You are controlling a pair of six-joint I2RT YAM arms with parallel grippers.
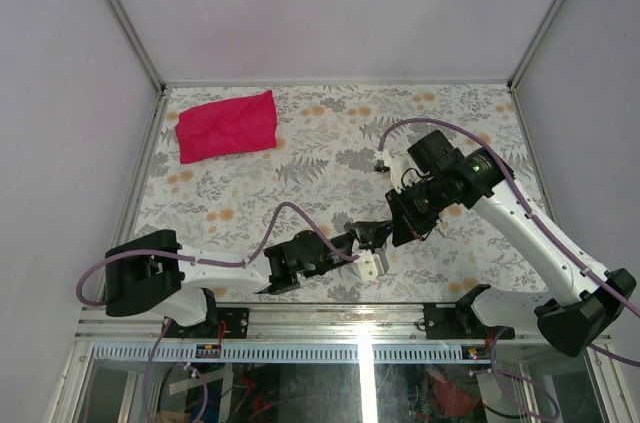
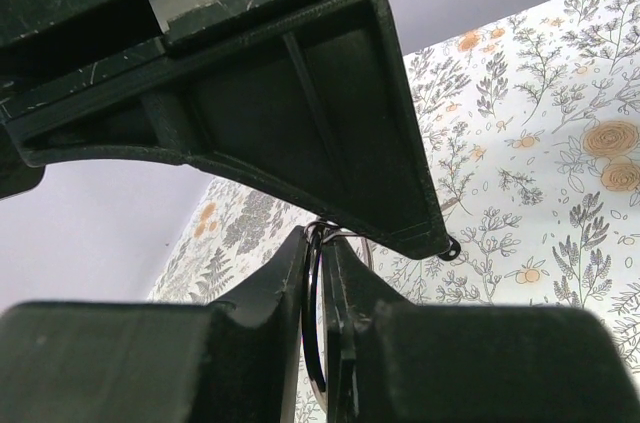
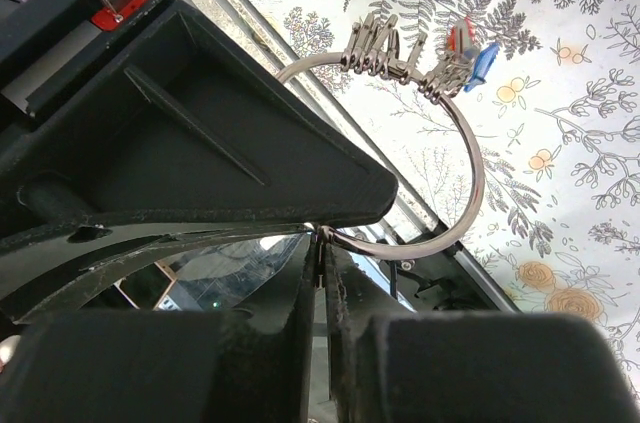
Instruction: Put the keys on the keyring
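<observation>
The keyring point(image 3: 476, 178) is a large thin silver ring held up above the floral table. Several keys point(image 3: 385, 48) hang bunched on its top arc, with a blue tag point(image 3: 483, 61) and a red tag point(image 3: 458, 37) among them. My right gripper point(image 3: 322, 243) is shut on the ring's lower end. My left gripper point(image 2: 320, 240) is shut on a thin ring wire point(image 2: 316, 328) seen edge-on between its fingers. In the top view the left gripper point(image 1: 366, 253) and the right gripper point(image 1: 386, 233) meet tip to tip near the table's front edge; the ring is hidden there.
A red cloth point(image 1: 227, 125) lies at the table's back left. The floral table point(image 1: 330, 143) is walled by white panels on three sides. A metal rail point(image 1: 330, 311) runs along the front edge, close below the grippers.
</observation>
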